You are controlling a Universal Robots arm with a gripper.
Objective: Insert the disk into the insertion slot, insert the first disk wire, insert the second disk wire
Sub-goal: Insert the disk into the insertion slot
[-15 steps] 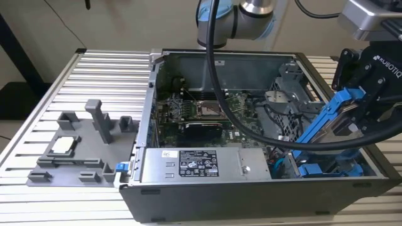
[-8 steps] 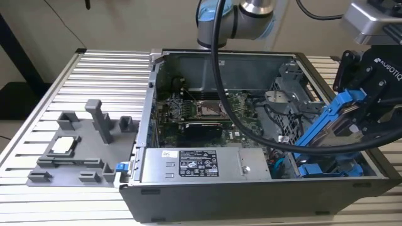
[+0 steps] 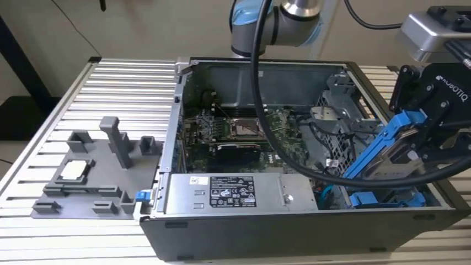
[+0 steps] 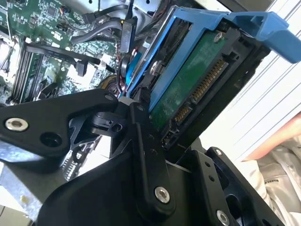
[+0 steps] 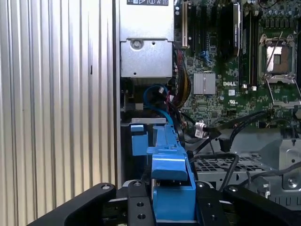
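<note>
One black claw (image 3: 417,148), clamped on flat silver-beige blue-framed disk (image 3: 391,162), holds it tilted, 4 o'clock from grey perforated insertion slot (image 3: 340,130) (exterior view).

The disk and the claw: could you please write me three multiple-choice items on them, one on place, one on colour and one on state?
1. Where is the disk?
A. lying flat beside the case
B. tilted above the open case, at the exterior view's right
C. beneath the case

2. What colour is the disk's carrier?
A. red
B. yellow
C. blue

3. How is the claw?
A. shut on the disk
B. open and empty
C. shut on a cable

Key:
1 B: the exterior view shows it slanting over the case's right end.
2 C: the carrier is bright blue in all three views.
3 A: in the first wrist view the carrier sits clamped between the fingers.
</note>
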